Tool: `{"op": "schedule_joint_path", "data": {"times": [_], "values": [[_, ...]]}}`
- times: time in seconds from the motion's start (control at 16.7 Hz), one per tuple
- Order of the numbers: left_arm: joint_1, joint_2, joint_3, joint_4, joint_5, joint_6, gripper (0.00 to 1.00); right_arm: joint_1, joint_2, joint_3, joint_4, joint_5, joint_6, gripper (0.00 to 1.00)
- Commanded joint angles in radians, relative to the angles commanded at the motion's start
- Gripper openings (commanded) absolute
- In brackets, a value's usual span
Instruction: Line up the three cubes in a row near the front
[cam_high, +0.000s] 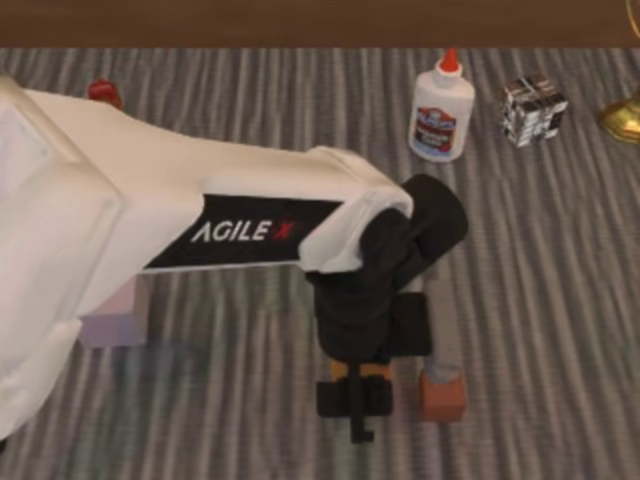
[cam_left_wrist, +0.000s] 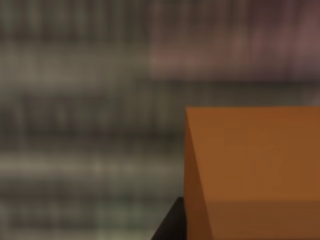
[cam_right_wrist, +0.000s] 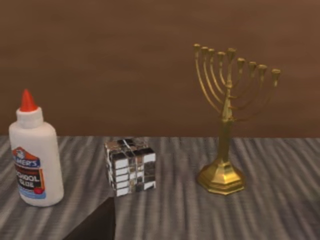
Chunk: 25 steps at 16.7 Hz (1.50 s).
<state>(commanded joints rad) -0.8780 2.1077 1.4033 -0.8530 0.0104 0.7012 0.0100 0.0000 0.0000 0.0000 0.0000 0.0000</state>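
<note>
Glue bottle (cam_high: 441, 108), patterned puzzle cube (cam_high: 533, 109), gold menorah (cam_right_wrist: 226, 120) seen along back edge; small red object (cam_high: 104, 92) back left.

"AGILE X" stands in white letters on the left arm's (cam_high: 200, 240) black panel. The glue bottle's (cam_right_wrist: 35, 160) label reads "SCHOOL GLUE".

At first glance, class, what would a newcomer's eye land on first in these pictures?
The big white left arm sweeps across the table, its gripper low at the front over the orange cube, beside the reddish-brown cube. At the back stand a glue bottle, a patterned puzzle cube and a brass candelabrum.
</note>
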Motion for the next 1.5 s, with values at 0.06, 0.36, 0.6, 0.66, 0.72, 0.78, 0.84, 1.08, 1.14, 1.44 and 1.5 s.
{"op": "schedule_joint_path", "data": {"times": [0.06,0.36,0.6,0.66,0.72,0.78,0.84,1.08,1.14,1.44,1.5], "values": [[0.000,0.000,0.000,0.000,0.000,0.000,0.15,0.000,0.000,0.000,0.000,0.000,0.000,1.00],[0.000,0.000,0.000,0.000,0.000,0.000,0.53,0.000,0.000,0.000,0.000,0.000,0.000,1.00],[0.000,0.000,0.000,0.000,0.000,0.000,0.83,0.000,0.000,0.000,0.000,0.000,0.000,1.00],[0.000,0.000,0.000,0.000,0.000,0.000,0.90,0.000,0.000,0.000,0.000,0.000,0.000,1.00],[0.000,0.000,0.000,0.000,0.000,0.000,0.98,0.000,0.000,0.000,0.000,0.000,0.000,1.00],[0.000,0.000,0.000,0.000,0.000,0.000,1.00,0.000,0.000,0.000,0.000,0.000,0.000,1.00],[0.000,0.000,0.000,0.000,0.000,0.000,1.00,0.000,0.000,0.000,0.000,0.000,0.000,1.00],[0.000,0.000,0.000,0.000,0.000,0.000,1.00,0.000,0.000,0.000,0.000,0.000,0.000,1.00],[0.000,0.000,0.000,0.000,0.000,0.000,1.00,0.000,0.000,0.000,0.000,0.000,0.000,1.00],[0.004,-0.015,0.033,-0.042,-0.002,0.001,1.00,0.000,0.000,0.000,0.000,0.000,0.000,1.00],[0.008,-0.027,0.054,-0.076,-0.003,0.000,1.00,0.000,0.000,0.000,0.000,0.000,0.000,1.00]]}}
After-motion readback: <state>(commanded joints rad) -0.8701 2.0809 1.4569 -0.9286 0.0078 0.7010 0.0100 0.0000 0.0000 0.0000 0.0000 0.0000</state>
